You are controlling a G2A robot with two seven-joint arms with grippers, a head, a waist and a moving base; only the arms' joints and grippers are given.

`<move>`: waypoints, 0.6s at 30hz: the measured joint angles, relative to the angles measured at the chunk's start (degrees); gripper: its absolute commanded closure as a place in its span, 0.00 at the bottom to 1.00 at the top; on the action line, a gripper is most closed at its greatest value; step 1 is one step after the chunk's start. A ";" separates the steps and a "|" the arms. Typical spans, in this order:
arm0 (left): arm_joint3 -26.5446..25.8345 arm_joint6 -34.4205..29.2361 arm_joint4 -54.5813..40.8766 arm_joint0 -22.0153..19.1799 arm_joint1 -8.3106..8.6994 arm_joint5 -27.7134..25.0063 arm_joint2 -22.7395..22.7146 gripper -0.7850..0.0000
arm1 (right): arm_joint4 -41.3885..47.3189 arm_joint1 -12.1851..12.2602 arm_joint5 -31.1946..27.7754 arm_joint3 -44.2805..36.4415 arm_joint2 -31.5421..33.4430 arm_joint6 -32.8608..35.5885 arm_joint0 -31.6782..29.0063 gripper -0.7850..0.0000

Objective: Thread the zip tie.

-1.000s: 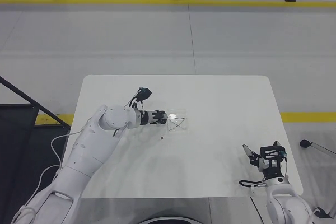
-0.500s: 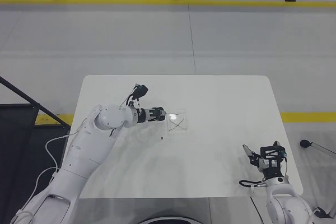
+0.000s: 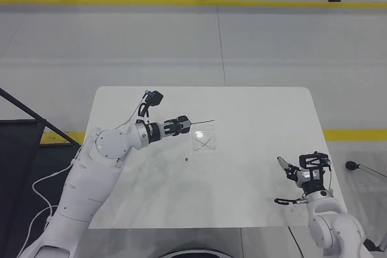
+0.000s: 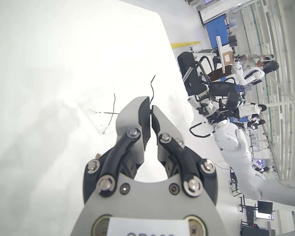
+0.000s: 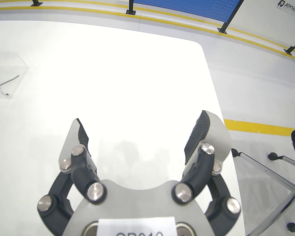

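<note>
1. Finds the right gripper (image 5: 142,124) at the near right edge of the table (image 3: 258,109), jaws spread wide and empty. It has barely shifted from a second ago and sits well apart from the work.
2. Farther in, left of centre, leaves the clear tray (image 3: 209,147) lying flat, with spare ties (image 5: 7,82) crossed in it and a dark speck (image 3: 188,158) just near of it.
3. Just beyond the tray, shows the left gripper (image 4: 151,108) lifted higher than it was a second ago. Jaws are clenched on one end of a zip tie (image 4: 152,88); the rest pokes out rightward in the air, clear of the tray.
4. Reads as pick done and threading not yet begun. Likely calls for the right gripper to come across for the free end. Thin, springy strip, so it may swivel in the pinch.
</note>
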 measured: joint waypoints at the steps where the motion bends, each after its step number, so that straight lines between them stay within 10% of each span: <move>1: 0.04 0.01 0.01 -0.01 0.00 0.02 0.01 1.00 | 0.73 -0.02 0.19 -0.99 0.14 1.78 0.59 0.00; 18: -0.84 0.83 1.01 0.57 -0.01 -0.54 0.60 1.00 | 3.95 -0.23 -1.06 -2.16 -0.69 2.87 1.13 0.00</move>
